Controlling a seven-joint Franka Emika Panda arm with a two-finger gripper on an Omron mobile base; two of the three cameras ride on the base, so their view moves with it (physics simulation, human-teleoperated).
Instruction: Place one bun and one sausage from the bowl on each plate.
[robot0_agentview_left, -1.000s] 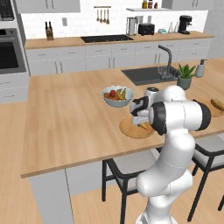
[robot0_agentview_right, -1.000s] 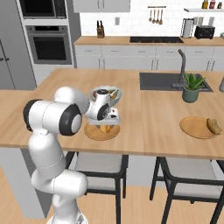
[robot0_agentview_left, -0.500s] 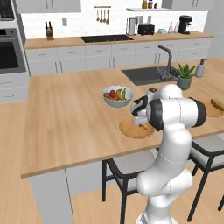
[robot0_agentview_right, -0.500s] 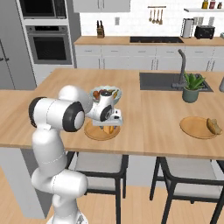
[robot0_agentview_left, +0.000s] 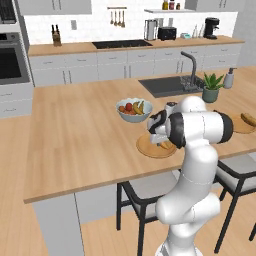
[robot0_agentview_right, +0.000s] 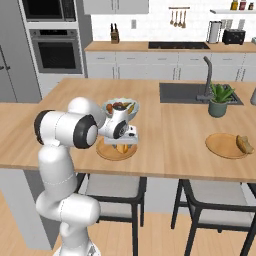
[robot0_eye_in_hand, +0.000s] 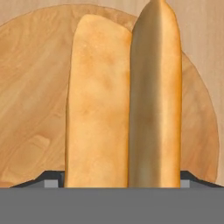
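Observation:
The two halves of a pale golden split bun (robot0_eye_in_hand: 98, 100) lie side by side on a round wooden plate (robot0_eye_in_hand: 35, 109). That near plate (robot0_agentview_left: 148, 149) (robot0_agentview_right: 106, 151) sits at the counter's front edge. My gripper (robot0_agentview_left: 162, 141) (robot0_agentview_right: 125, 145) (robot0_eye_in_hand: 120, 180) hangs close over it, closed on the bun, with one dark fingertip (robot0_eye_in_hand: 51, 179) against each side of it. A second plate (robot0_agentview_right: 222, 145) (robot0_agentview_left: 239, 129) to the right carries a bun (robot0_agentview_right: 244, 144). The bowl is in view.
A pale bowl of fruit (robot0_agentview_left: 134, 109) (robot0_agentview_right: 120, 106) stands just behind the near plate. Sink with faucet (robot0_agentview_right: 205, 92) and potted plant (robot0_agentview_right: 218, 97) lie to the back right. Stools stand under the counter edge.
The arm's upper links have shifted slightly. The hand stays low over the near plate with the jaws at the same width.

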